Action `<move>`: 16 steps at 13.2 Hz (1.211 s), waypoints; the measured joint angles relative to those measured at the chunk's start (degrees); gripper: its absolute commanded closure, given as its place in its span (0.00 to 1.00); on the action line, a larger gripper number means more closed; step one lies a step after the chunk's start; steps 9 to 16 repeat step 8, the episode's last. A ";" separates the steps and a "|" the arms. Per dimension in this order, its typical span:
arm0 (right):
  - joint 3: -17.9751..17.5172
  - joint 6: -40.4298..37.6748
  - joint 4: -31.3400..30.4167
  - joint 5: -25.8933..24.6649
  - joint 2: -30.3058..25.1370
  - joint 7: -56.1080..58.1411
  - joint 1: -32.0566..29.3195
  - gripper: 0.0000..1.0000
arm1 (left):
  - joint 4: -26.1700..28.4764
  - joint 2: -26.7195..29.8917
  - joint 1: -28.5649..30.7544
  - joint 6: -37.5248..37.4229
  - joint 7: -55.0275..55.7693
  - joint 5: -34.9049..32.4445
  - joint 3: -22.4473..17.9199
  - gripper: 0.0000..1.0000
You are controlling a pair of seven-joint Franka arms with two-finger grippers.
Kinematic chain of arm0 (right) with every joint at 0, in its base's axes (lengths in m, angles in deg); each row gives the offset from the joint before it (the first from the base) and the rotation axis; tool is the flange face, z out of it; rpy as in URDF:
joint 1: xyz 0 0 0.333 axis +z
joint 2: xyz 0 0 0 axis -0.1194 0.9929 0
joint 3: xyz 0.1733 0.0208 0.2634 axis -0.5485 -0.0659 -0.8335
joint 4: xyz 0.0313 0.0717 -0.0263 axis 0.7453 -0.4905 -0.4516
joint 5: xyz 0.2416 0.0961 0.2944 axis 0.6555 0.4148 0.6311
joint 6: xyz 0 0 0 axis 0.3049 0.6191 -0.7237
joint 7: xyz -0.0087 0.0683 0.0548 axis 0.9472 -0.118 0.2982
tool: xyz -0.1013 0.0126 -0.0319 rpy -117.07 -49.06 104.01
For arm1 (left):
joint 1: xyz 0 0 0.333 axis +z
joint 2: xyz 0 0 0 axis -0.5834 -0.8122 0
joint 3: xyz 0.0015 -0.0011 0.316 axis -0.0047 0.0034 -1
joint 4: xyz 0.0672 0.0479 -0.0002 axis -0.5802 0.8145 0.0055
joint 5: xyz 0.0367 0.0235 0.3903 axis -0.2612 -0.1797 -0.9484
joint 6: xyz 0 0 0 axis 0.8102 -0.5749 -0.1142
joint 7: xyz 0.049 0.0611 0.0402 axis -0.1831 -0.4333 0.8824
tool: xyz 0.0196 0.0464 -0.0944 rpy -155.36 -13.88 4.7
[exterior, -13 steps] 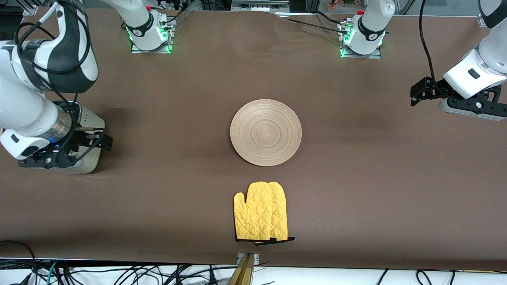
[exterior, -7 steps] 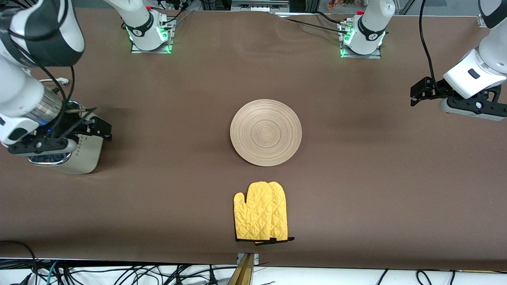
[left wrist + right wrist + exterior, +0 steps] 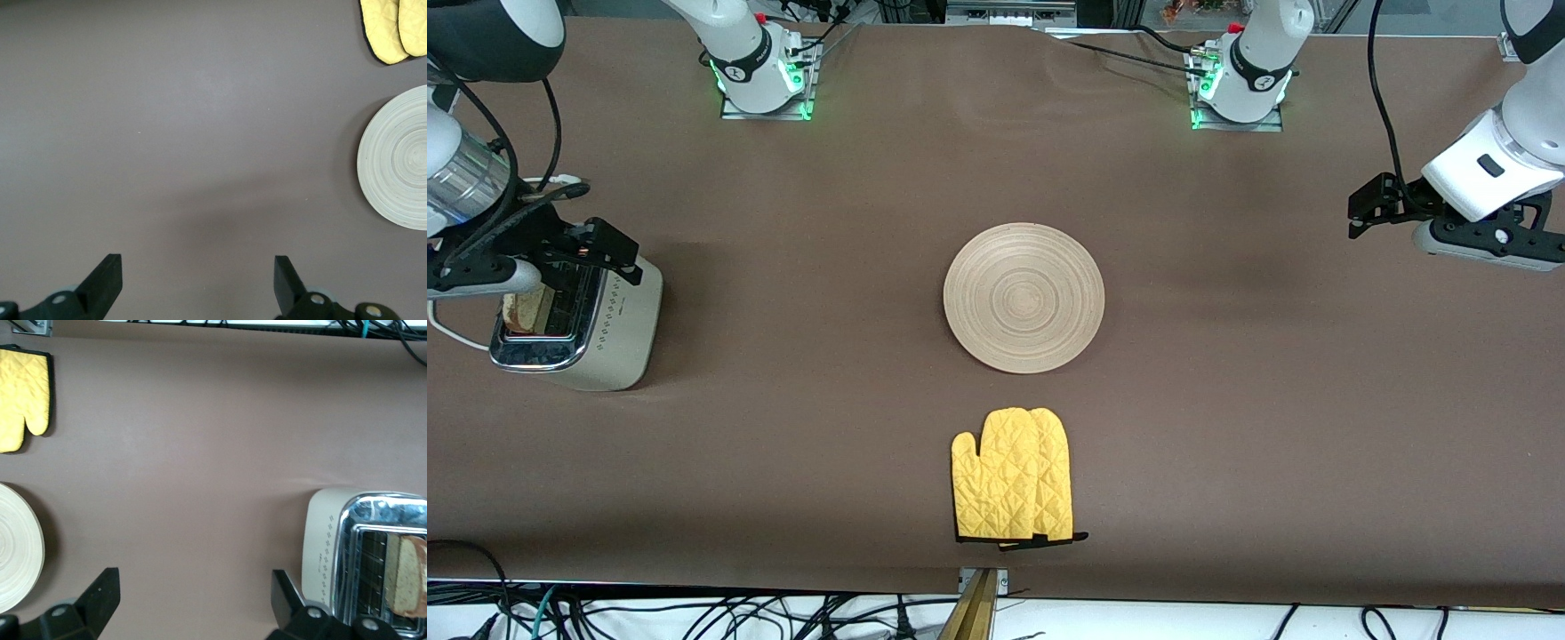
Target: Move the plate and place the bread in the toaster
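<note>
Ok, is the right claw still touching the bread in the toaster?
Apart. The right wrist view shows the bread sitting in the toaster slot while the open right claw is lifted clear, nothing between its fingers.

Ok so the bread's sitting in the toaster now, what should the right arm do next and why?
Probably lift the right gripper clear and park it. Its fingers are open and empty above the toaster, and the bread already stands in a slot. The plate lies bare mid-table, the oven mitt nearer the camera, and the left gripper waits open at its end.
</note>
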 measured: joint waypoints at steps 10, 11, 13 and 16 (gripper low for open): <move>-3.10 -2.50 -1.44 -0.22 -1.08 -2.06 -3.29 0.00 | 0.00 0.00 0.00 0.00 0.00 0.00 0.00 0.00; -3.10 -2.50 -1.44 -0.22 -1.08 -2.06 -3.29 0.00 | 0.00 0.00 0.00 0.00 0.00 0.00 0.00 0.00; -3.10 -2.50 -1.44 -0.22 -1.08 -2.06 -3.29 0.00 | 0.00 0.00 0.00 0.00 0.00 0.00 0.00 0.00; -3.10 -2.50 -1.44 -0.22 -1.08 -2.06 -3.29 0.00 | 0.00 0.00 0.00 0.00 0.00 0.00 0.00 0.00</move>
